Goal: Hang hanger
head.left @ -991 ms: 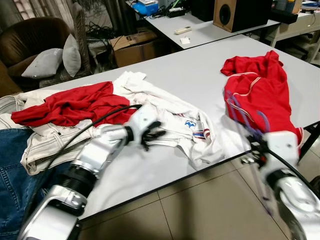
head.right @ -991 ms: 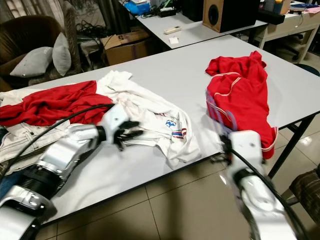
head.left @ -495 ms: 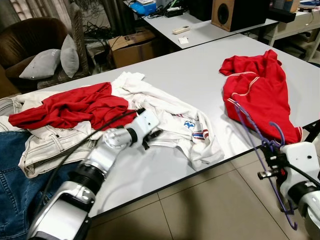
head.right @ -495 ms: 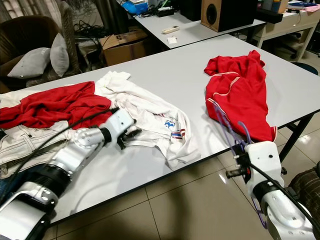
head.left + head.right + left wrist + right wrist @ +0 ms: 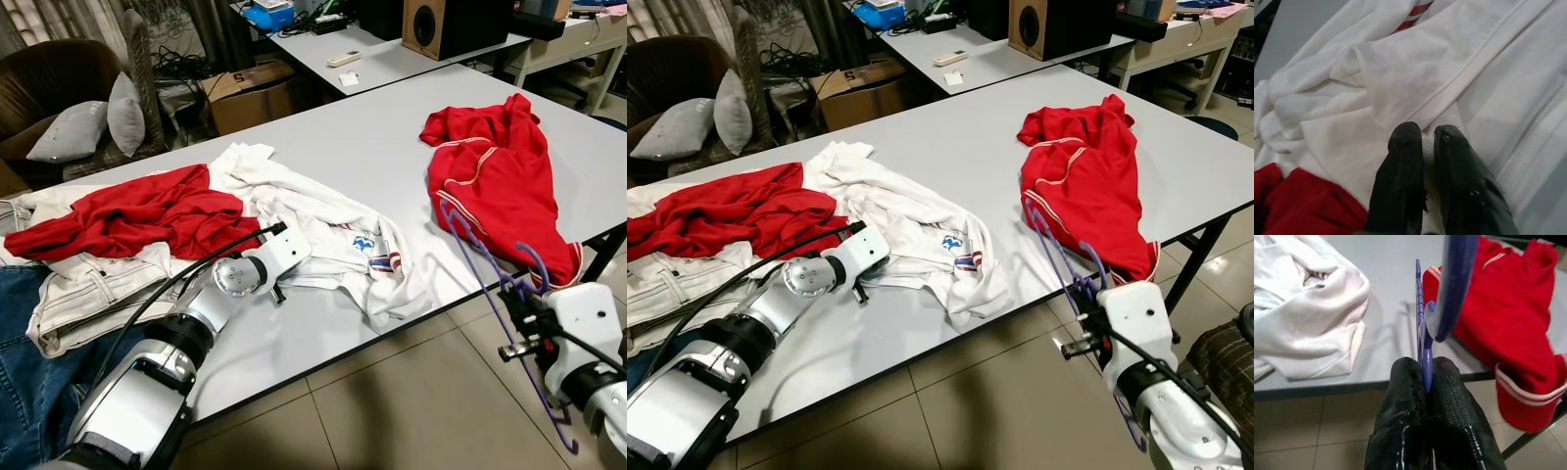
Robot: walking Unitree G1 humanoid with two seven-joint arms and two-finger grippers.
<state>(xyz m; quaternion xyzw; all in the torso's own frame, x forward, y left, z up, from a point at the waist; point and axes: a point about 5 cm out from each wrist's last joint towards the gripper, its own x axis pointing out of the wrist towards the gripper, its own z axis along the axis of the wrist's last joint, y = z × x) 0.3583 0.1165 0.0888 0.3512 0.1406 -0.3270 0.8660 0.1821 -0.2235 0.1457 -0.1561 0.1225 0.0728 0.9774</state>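
Right gripper point(image 5: 1425, 377): clamped on purple hanger point(image 5: 490, 284), off bench point(image 5: 392, 147) edge.
Left gripper point(image 5: 1427, 134): empty, at white shirt point(image 5: 333, 230).

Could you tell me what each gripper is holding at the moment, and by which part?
Right gripper: purple hanger, pinched on its thin frame. Left gripper: nothing.

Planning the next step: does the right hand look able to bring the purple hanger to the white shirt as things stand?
Probably yes. The right hand, shut on the purple hanger, is off the table edge; bare tabletop lies between it and the white shirt.
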